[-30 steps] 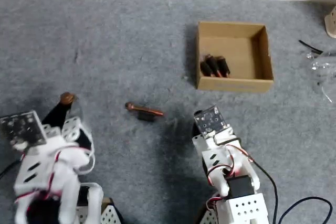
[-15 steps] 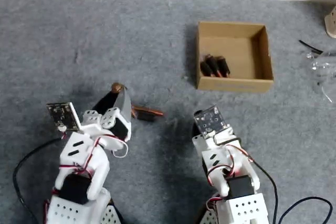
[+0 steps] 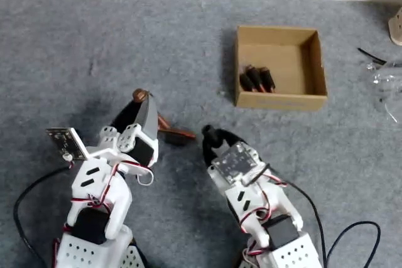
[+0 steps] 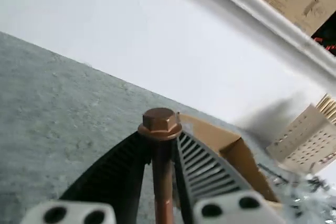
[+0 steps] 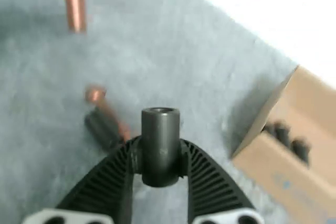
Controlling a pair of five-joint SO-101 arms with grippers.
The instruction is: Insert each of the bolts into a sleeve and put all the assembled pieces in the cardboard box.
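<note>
Copper bolt is clamped head-up between the closed jaws of the left gripper, centre-left in the high view. Its long axis slants from the head at upper left to the shaft tip at lower right. The black sleeve, pinched in the right gripper, sits at frame centre, just right of that tip, and its bore looks not yet lined up with the shaft. A second bolt and a second sleeve lie together on the grey carpet between the grippers. The cardboard box, upper right, holds three assembled pieces.
</note>
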